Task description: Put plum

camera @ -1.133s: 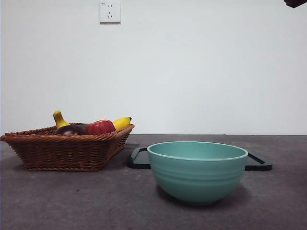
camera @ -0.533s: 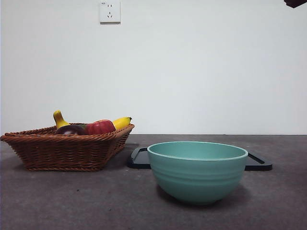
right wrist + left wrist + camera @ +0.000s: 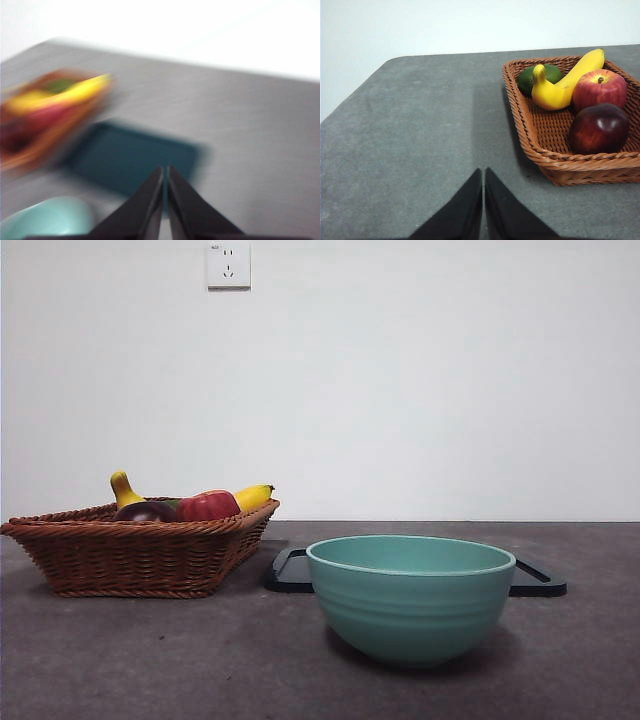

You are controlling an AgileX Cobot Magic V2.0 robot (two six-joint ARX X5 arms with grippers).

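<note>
Clearly the left gripper [image 3: 483, 172], jaws pressed together and empty, sits nearer the plum [image 3: 598, 128], which lies ahead and sideways in the basket [image 3: 530, 145]; the right gripper [image 3: 165, 170], too, is closed and empty

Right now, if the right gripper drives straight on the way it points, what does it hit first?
Probably the dark tray: the right gripper, jaws shut, has its tips over the tray's near edge in the right wrist view. The view is motion-blurred and depth is unclear, so the bare table beyond is possible. The wicker basket and teal bowl sit off-line.
</note>
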